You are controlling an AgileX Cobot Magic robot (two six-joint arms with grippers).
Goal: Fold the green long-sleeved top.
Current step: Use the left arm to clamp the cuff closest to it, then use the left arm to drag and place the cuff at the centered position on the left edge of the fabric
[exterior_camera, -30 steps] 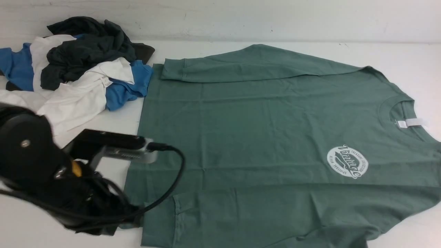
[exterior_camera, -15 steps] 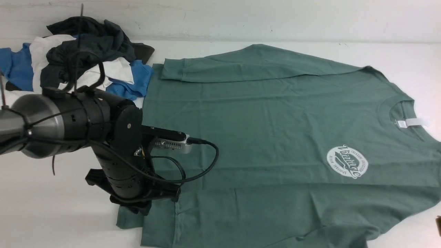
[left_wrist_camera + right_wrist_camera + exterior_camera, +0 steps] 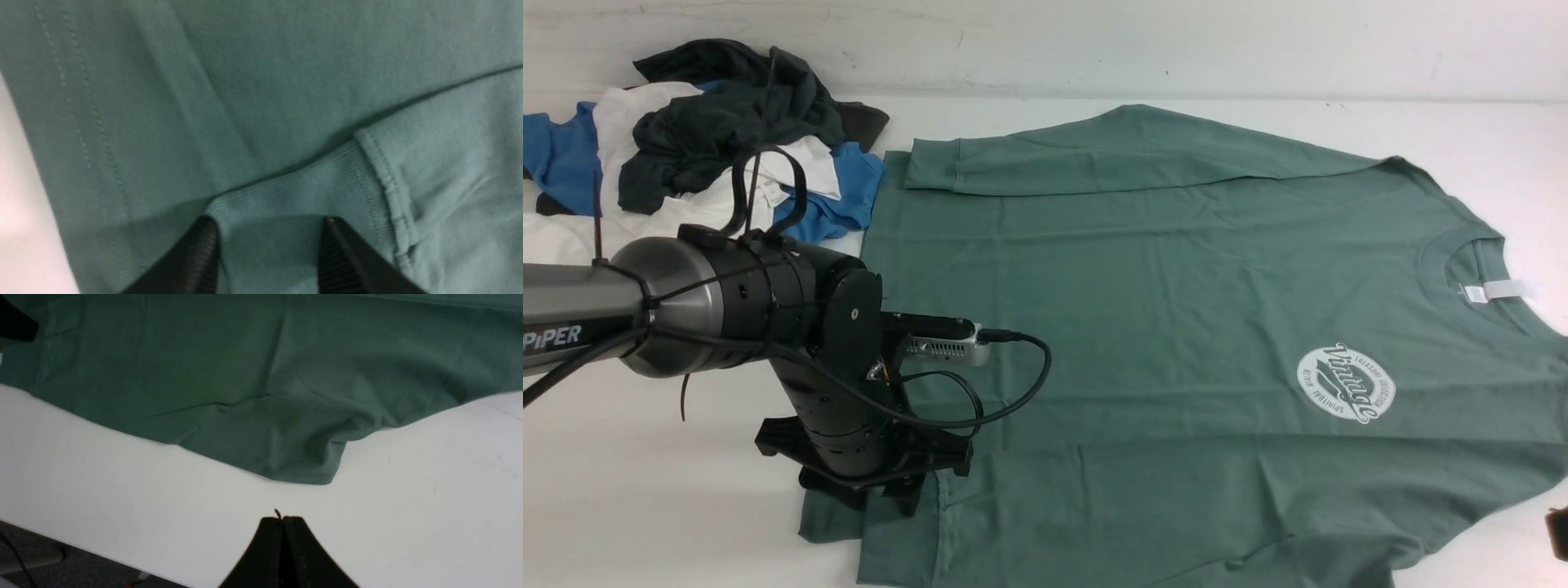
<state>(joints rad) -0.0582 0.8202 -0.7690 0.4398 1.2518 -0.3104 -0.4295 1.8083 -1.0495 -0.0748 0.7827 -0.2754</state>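
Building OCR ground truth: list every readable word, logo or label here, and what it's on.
"PiPER": on the left arm, silver link.
"Vintage": across the round white logo on the green long-sleeved top.
Ring lettering around that logo: too small to read.
White neck label: no legible print.
Tag on the white garment in the pile: too small.
Wrist views: no text.

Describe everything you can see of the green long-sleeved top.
The green long-sleeved top is muted sage, soft cotton-like knit, lying flat, face up on the white table, crew neck toward the robot's right. A white neck label and round white Vintage logo show. Both sleeves are folded in over the body; the near ribbed cuff lies by the hem, with the open left hand right above it.
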